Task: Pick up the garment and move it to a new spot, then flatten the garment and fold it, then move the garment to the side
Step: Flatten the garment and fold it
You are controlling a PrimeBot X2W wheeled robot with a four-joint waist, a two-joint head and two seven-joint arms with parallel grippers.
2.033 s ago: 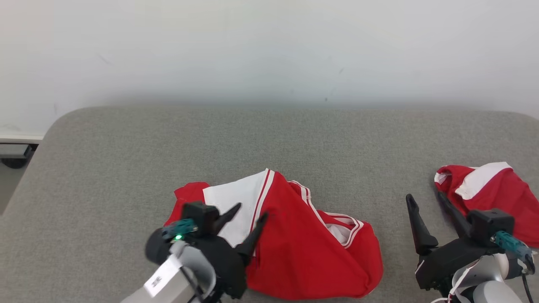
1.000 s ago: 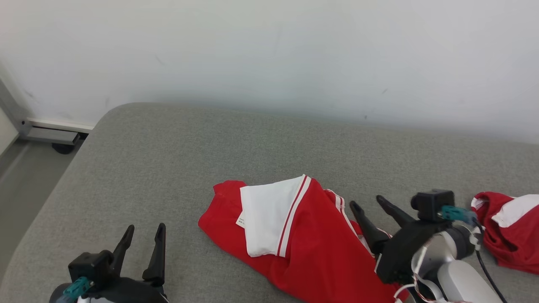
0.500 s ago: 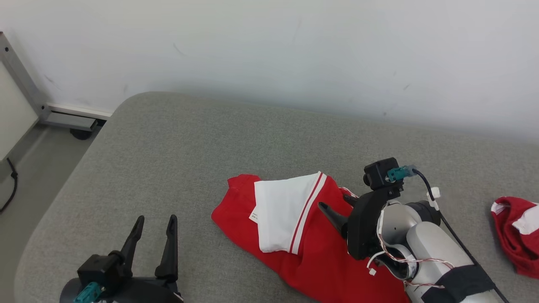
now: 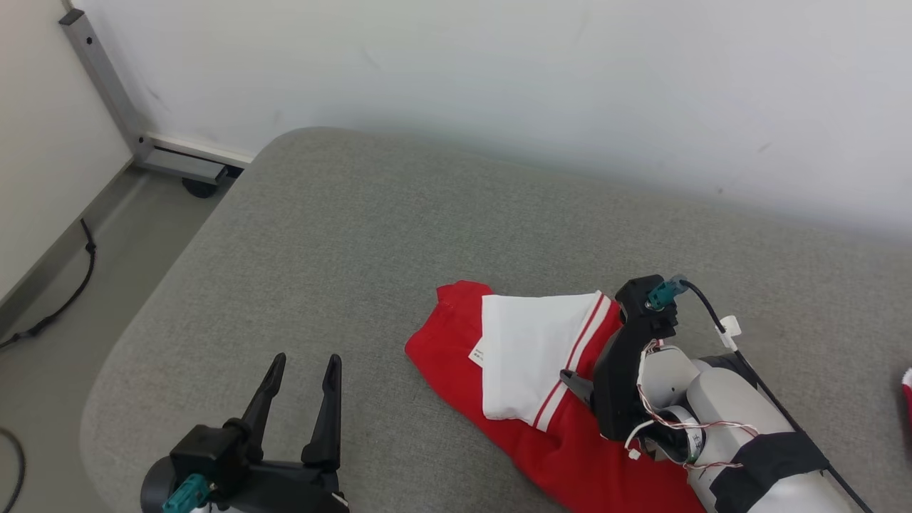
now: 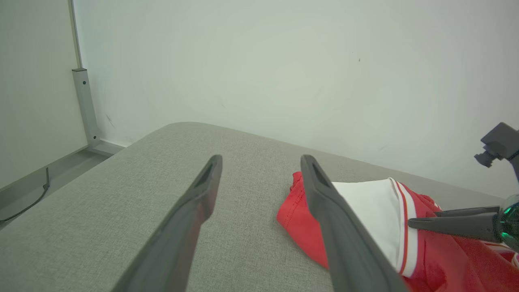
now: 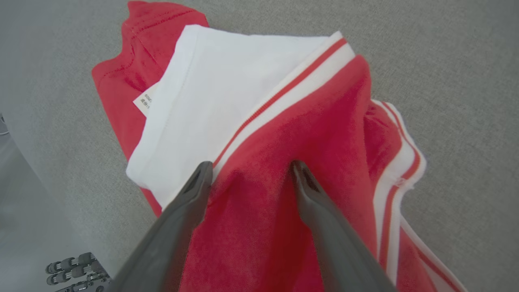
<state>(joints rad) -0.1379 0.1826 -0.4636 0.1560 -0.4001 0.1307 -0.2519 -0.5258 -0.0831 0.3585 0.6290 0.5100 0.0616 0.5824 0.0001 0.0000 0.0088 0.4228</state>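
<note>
Since the right jaws are already down on the garment [image 4: 527,370] and the left ones are well apart from it, I log the pick as a right-arm job.

Garment: red with a white panel, lying crumpled on the grey surface [image 4: 356,235]. In the head view it sits at about 4 o'clock from the surface's middle. Its long axis runs from 10 o'clock to 4 o'clock.

Right jaws: spread wide, pinching nothing. In the right wrist view my fingertips [image 6: 201,178] straddle a raised ridge of red cloth on the garment [image 6: 259,134], just at the red-and-white stripe. The white panel lies toward 11 o'clock from them. Both tips look to be touching the fabric, though how hard they press I cannot tell.

Right arm pose: the forearm enters the head view from 5 o'clock, the wrist is bent over, and the fingers point toward 9 o'clock and downward.

Left jaws: spread, empty, fingers [image 5: 202,190] over bare surface. The garment [image 5: 373,219] lies at 2 o'clock from them.

Judgement: closing on the ridge should gather enough cloth to lift.
</note>
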